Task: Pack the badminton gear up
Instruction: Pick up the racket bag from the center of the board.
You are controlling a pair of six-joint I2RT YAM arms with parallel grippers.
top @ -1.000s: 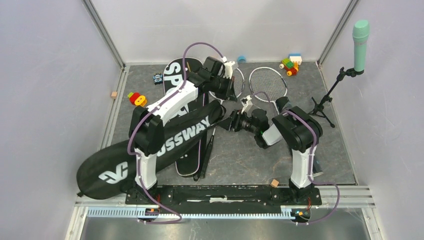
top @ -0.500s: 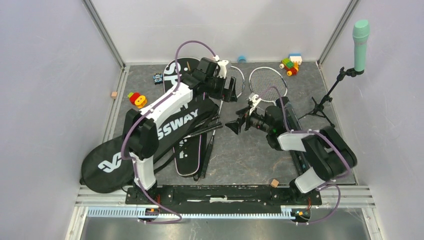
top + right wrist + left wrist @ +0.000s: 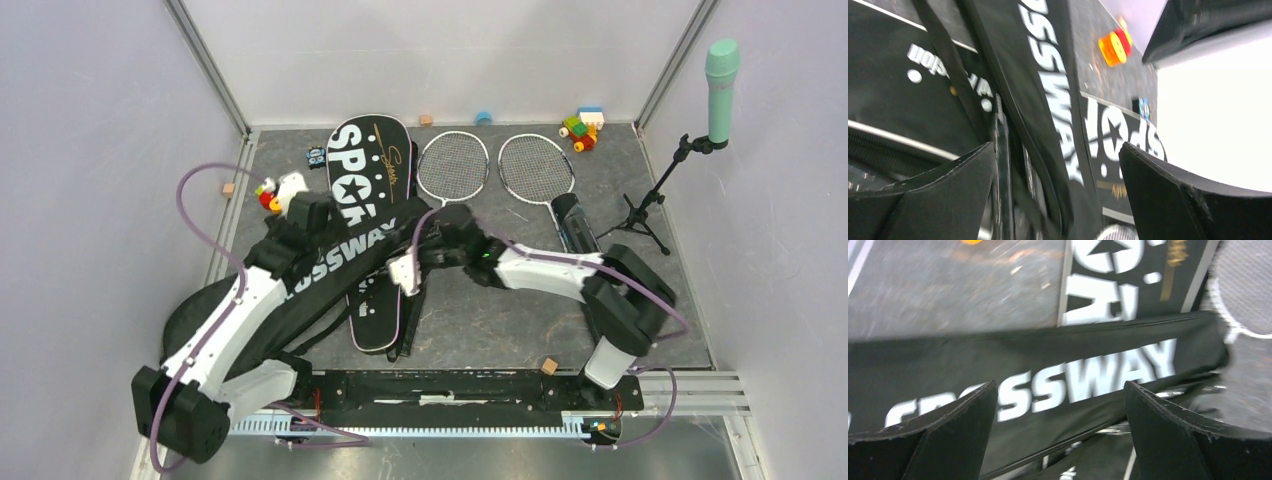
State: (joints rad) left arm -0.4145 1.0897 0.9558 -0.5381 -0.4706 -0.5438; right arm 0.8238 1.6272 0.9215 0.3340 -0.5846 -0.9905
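Grey surface (image 3: 480, 320) carries the CROSSWAY bag (image 3: 340, 262) slanting from near-left corner toward the middle; we hover left fingers (image 3: 948, 440) over its lettering, right fingers (image 3: 1168, 200) beside its inner tip, both spread, empty.

The left arm (image 3: 238, 312) hides the CROSSWAY bag's (image 3: 352, 254) first letters and much of its body.

Bare surface (image 3: 490, 325) lies open at lower centre of the top view, and that is the widest passage. The right arm (image 3: 545, 272) bars the middle. At centre left, the CROSSWAY bag (image 3: 330, 265) lies diagonally over the SPORT bag (image 3: 365, 170). Upper centre holds the left racket (image 3: 452, 167) and right racket (image 3: 536, 167) side by side. The black tube (image 3: 575, 222) and microphone stand (image 3: 650, 205) crowd the right.
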